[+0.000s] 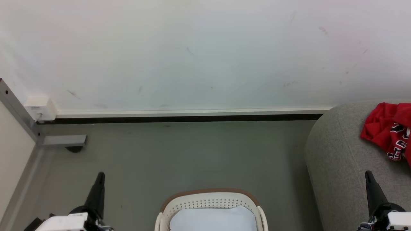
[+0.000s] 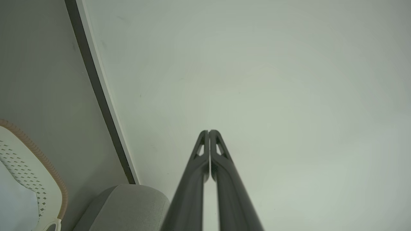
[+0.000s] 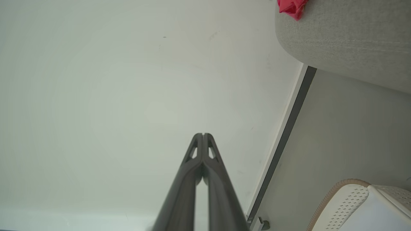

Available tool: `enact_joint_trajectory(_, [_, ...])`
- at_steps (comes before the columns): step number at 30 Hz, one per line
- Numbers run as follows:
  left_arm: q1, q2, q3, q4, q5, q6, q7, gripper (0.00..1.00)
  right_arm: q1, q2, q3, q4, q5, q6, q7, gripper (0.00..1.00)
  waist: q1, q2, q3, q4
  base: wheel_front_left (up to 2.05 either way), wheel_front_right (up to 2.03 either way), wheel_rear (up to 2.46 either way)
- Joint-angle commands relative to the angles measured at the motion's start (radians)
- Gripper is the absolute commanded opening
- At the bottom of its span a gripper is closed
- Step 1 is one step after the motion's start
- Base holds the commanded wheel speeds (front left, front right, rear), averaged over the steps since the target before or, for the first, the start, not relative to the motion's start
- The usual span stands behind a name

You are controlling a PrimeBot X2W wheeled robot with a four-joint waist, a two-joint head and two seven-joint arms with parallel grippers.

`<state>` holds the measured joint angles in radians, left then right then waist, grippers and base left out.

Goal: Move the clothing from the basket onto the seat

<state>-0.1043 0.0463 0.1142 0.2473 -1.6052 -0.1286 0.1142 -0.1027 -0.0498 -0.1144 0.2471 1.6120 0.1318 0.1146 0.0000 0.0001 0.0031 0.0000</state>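
Red clothing (image 1: 390, 130) with black-and-white lettering lies bunched on the grey seat (image 1: 337, 160) at the right edge of the head view; a corner of the clothing (image 3: 290, 8) shows on the seat (image 3: 346, 38) in the right wrist view. The white basket (image 1: 210, 202) with a brown rim stands on the floor at bottom centre, holding a pale cloth liner (image 1: 213, 219). My left gripper (image 1: 100, 175) is shut, low at the left of the basket. My right gripper (image 1: 368, 175) is shut in front of the seat. Both wrist views show fingertips pressed together, left (image 2: 209, 131) and right (image 3: 202, 134).
A white wall (image 1: 192, 54) with a dark skirting strip runs across the back. A grey metal frame foot (image 1: 64, 140) and a white socket box (image 1: 40, 108) sit at the far left. Grey floor (image 1: 192, 157) lies between basket and wall.
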Motion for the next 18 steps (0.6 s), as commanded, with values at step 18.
enact_joint_trajectory(18, [-0.008, 0.007, 0.002, -0.004, -0.014, -0.004, 0.003, 0.00, -0.010, 0.000, -0.003, -0.006, 0.001, -0.002, 0.003, 0.00, 0.0000, -0.0001, 0.000, 0.000, 0.00, 0.00, 0.00])
